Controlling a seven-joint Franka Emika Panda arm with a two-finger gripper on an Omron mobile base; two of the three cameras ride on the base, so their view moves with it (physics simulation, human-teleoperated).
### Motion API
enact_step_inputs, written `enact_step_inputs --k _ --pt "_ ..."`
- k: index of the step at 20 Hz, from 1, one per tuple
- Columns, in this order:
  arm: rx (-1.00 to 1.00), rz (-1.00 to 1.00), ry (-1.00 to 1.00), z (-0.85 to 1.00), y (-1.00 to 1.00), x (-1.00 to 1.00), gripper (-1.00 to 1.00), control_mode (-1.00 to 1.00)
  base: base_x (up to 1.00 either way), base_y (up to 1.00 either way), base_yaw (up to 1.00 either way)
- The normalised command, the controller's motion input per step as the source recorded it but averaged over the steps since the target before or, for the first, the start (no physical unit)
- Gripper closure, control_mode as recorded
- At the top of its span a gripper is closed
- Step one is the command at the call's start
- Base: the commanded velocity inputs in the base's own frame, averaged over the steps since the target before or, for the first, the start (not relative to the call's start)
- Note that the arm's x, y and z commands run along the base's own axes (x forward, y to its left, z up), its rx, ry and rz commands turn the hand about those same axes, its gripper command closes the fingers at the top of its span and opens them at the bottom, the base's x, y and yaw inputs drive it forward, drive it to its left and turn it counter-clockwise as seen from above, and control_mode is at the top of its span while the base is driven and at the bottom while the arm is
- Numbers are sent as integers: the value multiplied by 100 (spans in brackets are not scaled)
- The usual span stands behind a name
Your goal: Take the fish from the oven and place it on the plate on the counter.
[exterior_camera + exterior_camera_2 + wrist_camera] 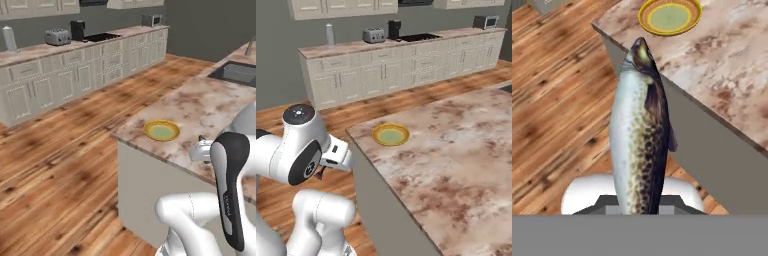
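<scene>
The fish is sticking out from the tool, which is clamping its tail end. Ahead of the tool, the yellow-rimmed plate is sitting near the marble surface's corner, above wooden floor.

Your two base views flank the arm, sharing the plate; your hand view looks along the fish.

The arm is glossy white with rounded, bulbous links — one joint capped by a dark grey disc bearing small pale dots. Beside the counter, a long black panel with faint lettering runs down a link.
</scene>
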Motion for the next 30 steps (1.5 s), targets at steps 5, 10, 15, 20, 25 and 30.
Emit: enact_step_inputs --k 5,10,15,20,25,30 --pt "0 0 0 0 0 0 100 100 51 48 -85" --pt "0 0 0 0 0 0 100 100 54 47 -85" --pt "0 0 0 0 0 0 100 100 58 80 -70" --pt "0 0 0 0 0 0 100 100 99 81 -52" --pt "0 0 0 0 0 0 100 100 56 19 -19" --pt "0 0 0 0 0 0 100 100 32 2 -7"
